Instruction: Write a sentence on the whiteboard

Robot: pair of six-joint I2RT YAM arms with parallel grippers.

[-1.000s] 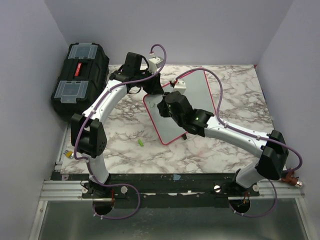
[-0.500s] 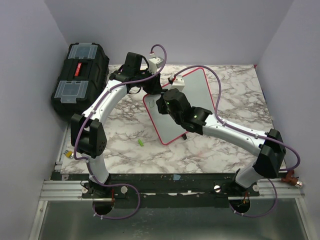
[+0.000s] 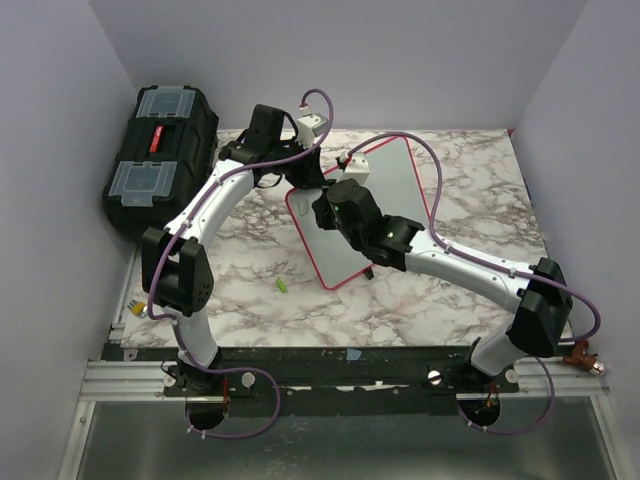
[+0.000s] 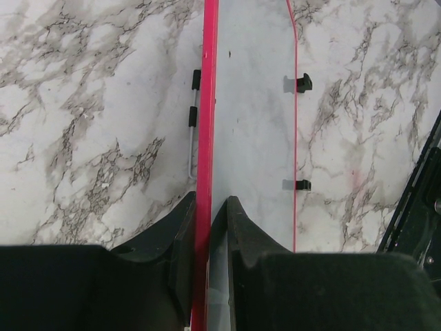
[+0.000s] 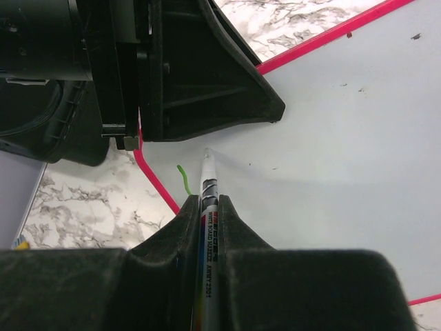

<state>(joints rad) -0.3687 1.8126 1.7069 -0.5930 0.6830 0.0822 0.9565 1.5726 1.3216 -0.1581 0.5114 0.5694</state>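
Right gripper (image 5: 207, 205): fingers clenched on the marker (image 5: 209, 238), which is held lengthwise between them so that its tip projects ahead toward the whiteboard (image 5: 331, 131). Tip contact cannot be confirmed. Just left of the tip a short green stroke (image 5: 183, 178) is noted; the sentence is judged barely begun. Beyond the tip, the left gripper (image 4: 210, 207) is clamped on the board's red frame (image 4: 207, 103), presumably to steady the board against writing pressure.

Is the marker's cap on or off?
Off: the marker in the right gripper shows a bare tip at the whiteboard, beside a short green stroke.
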